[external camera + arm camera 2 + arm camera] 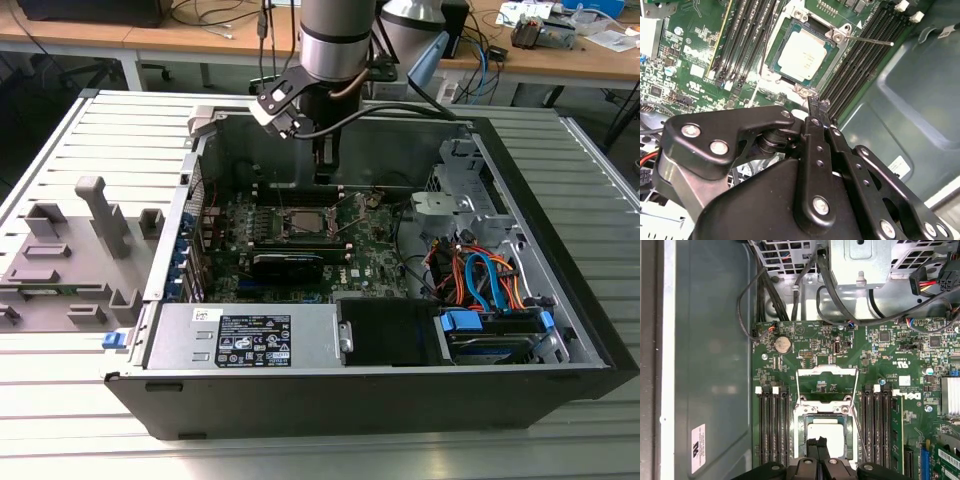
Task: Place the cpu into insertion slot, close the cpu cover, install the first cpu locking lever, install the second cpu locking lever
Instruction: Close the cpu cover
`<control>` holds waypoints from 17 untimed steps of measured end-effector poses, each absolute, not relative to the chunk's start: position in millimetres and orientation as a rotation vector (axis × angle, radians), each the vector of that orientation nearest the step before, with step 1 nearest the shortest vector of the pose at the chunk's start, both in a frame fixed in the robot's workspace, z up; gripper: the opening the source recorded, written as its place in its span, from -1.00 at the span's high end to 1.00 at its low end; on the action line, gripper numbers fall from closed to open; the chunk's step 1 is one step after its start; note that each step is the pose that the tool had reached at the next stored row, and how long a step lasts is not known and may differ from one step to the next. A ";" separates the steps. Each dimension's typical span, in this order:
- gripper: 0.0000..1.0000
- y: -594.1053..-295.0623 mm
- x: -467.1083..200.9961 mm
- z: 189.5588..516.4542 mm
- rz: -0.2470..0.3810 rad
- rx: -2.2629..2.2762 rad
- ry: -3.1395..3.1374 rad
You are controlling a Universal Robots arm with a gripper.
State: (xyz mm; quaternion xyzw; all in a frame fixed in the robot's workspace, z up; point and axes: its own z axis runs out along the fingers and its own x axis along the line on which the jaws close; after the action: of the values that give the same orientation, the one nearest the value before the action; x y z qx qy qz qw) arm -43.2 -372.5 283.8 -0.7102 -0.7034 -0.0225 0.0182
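In the exterior view the arm reaches down into an open computer case (385, 400) that lies on the ribbed counter (70, 420). The gripper (322, 172) hangs over the green board, and the insertion slot (283, 224) lies just below and a little in front of its tip.

In the second wrist view the gripper (818, 104) has its fingertips (813, 103) drawn together with nothing between them. They sit right at the near edge of the insertion slot (837, 36). The cpu (804, 56) lies flat in the slot just beyond the tips, silvery top up. A thin locking lever (867, 40) sticks out sideways from the slot's far corner, over the black memory slots (862, 47).

In the first wrist view the gripper (818, 442) hangs directly over the near part of the cpu (827, 432), which sits in the insertion slot (801, 426). The cpu cover (827, 371) stands swung open beyond the slot, away from the gripper, green board showing through its window.
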 end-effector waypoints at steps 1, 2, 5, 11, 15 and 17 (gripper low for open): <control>0.79 -372.5 -43.2 284.8 -0.072 -2.204 -2.183; 0.79 -372.5 -43.1 285.7 -0.075 -2.203 -2.182; 0.79 -372.6 -43.0 288.3 -0.082 -2.199 -2.179; 0.79 -372.6 -42.6 293.5 -0.096 -2.192 -2.171; 0.79 -372.8 -42.5 297.2 -0.112 -2.184 -2.163; 0.79 -372.9 -42.4 298.7 -0.119 -2.181 -2.160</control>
State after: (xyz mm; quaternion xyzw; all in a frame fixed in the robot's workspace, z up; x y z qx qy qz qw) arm -42.4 -372.9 298.7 -0.7095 -0.7027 -0.0387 0.0350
